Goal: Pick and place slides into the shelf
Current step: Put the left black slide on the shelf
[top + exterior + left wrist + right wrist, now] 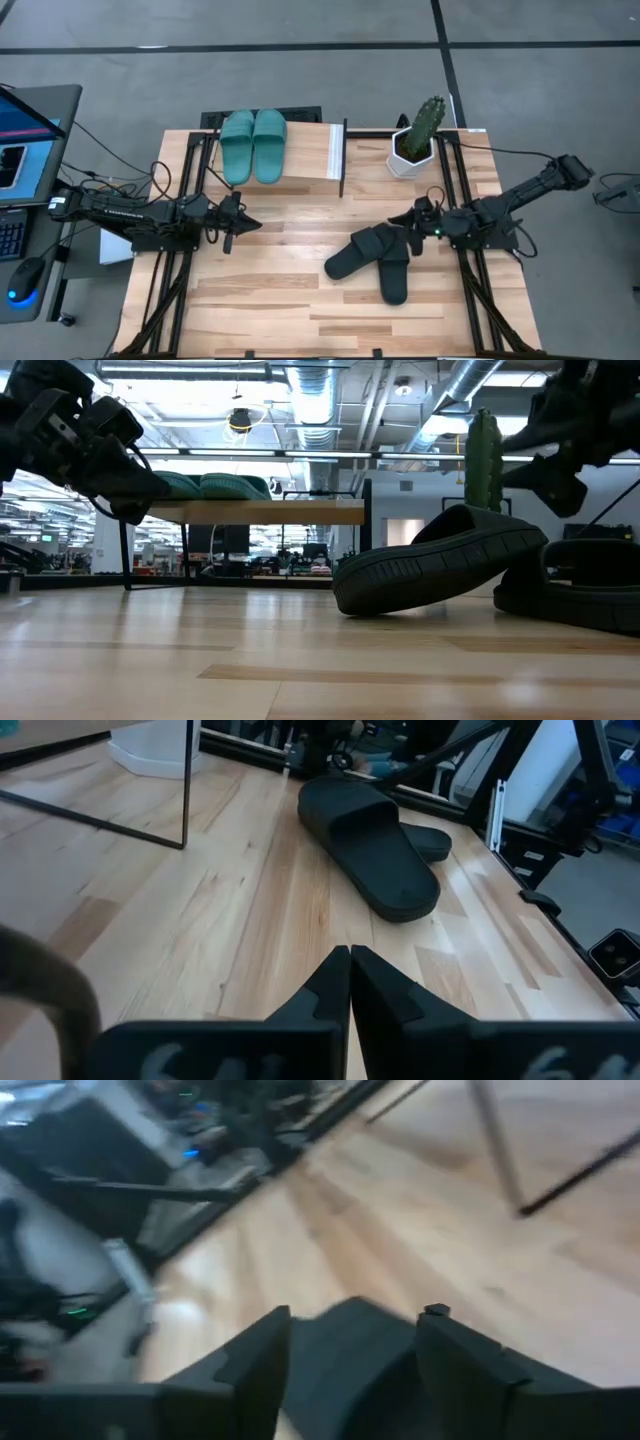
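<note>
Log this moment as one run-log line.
green slides: on shelf | black slides: on table | right pincer: open over black slides | left pincer: shut, empty

Left gripper [240, 222] hovers with jaws pressed together; right gripper [420, 222] hovers with jaws apart.

You're getting the high view looking straight down; the low view is sitting at tabletop level, facing across. Only the right wrist camera is hanging close over the black slides [372, 257], which all views share.
</note>
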